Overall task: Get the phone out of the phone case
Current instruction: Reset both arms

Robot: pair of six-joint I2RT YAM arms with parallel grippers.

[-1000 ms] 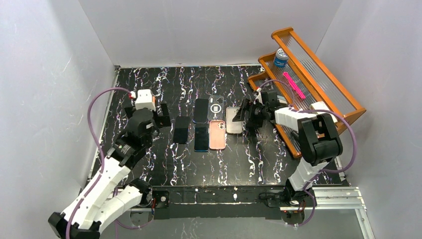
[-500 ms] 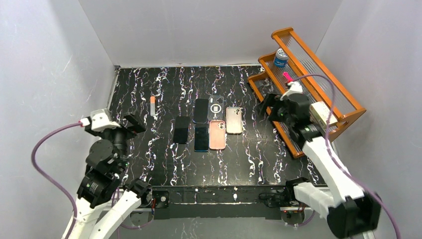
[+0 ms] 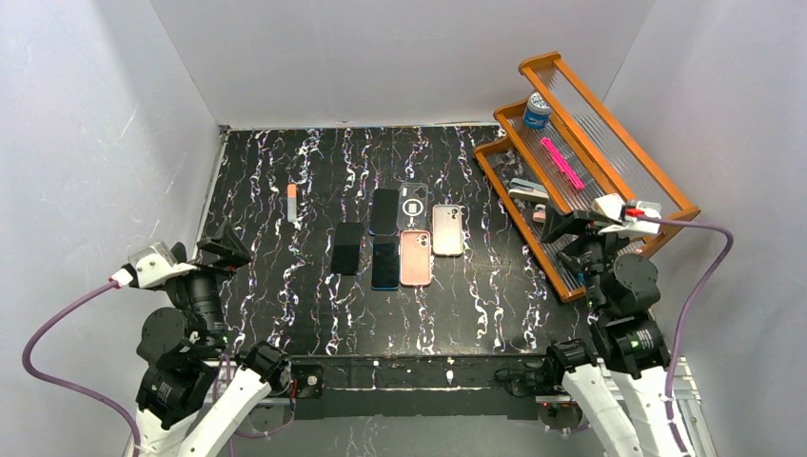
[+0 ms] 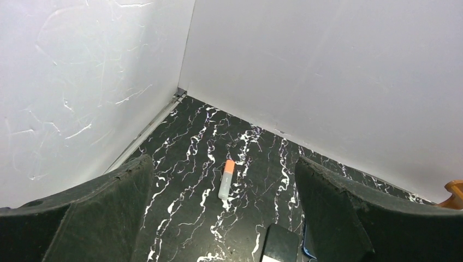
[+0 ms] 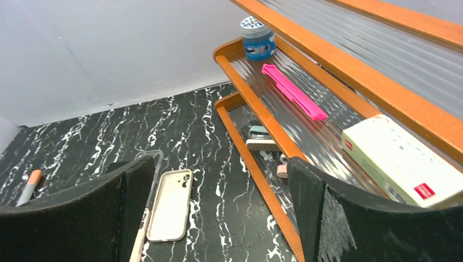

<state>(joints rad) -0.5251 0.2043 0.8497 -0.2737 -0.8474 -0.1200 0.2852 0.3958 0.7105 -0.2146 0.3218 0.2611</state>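
Retreating left end effector (image 4: 224, 164), right end effector (image 5: 218, 166) (both open)

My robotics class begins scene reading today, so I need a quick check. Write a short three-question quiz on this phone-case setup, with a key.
1. True or false: the left gripper is holding the orange-capped marker.
2. Which item sits on the wooden rack? A) blue jar B) pink phone case C) the marker
3. Fill in: the right gripper is ____ and holds nothing.

Key: 1 false, the marker lies on the table; 2 A; 3 open.
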